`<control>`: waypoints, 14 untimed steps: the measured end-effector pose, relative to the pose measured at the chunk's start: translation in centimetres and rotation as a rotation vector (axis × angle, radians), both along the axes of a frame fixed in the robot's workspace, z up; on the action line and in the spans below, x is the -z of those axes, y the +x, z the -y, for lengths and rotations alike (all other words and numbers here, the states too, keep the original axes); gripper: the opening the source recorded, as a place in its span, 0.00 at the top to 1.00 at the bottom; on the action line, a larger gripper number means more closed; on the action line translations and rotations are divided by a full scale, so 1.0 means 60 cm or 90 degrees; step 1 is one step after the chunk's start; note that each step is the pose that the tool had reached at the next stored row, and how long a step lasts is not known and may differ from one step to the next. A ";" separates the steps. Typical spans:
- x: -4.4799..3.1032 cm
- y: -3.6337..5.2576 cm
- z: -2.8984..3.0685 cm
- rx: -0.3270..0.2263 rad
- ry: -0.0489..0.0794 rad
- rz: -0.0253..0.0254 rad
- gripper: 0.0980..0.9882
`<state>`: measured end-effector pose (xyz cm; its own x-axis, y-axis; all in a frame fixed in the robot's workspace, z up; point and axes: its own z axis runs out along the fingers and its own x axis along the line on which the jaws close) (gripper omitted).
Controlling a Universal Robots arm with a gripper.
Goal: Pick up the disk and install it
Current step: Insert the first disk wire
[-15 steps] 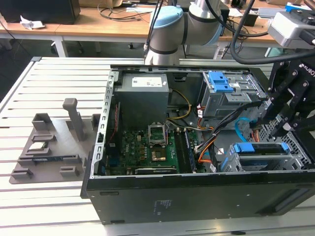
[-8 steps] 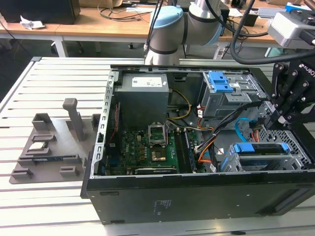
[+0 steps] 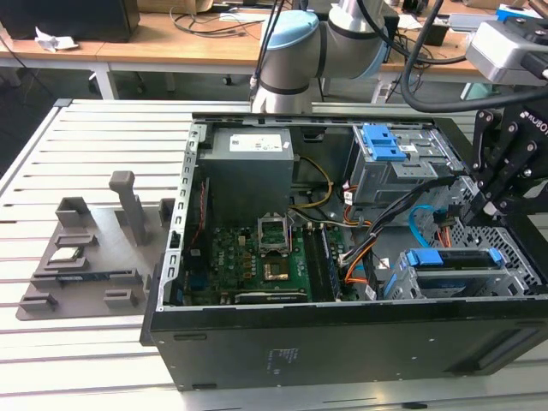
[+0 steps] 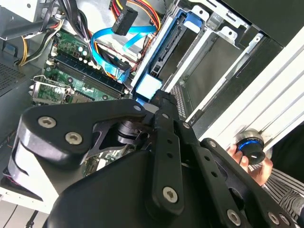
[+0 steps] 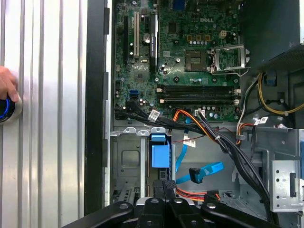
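Disk [image 5: 159, 154] sits slotted in the metal drive cage [image 5: 126, 161], just ahead of the gripper [image 5: 165, 184]; gripper drawn narrow.

My exterior view stands high, across the table [image 3: 86, 154] from the arm's base [image 3: 289, 60]. It looks down at an angle into the open computer case [image 3: 342, 342] from a middle distance. The first wrist view looks straight down into this case from near, over the gripper [image 5: 164, 186]. The second wrist view is closer and strongly tilted. All three share the motherboard [image 3: 257, 257]. Both wrist views also share a person's hand [image 5: 5, 85] at the table edge.
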<state>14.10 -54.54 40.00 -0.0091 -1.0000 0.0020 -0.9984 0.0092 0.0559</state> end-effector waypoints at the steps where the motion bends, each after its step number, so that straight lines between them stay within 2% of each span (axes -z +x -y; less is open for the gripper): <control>1: 0.000 0.000 0.0000 0.000 0.000 0.0000 0.99; 3: 0.000 0.005 -0.0017 0.000 0.000 0.0000 0.99; 5: 0.000 0.015 -0.0079 0.000 0.000 0.0000 0.99; 14: 0.000 0.030 -0.0181 0.000 -0.001 0.0000 0.99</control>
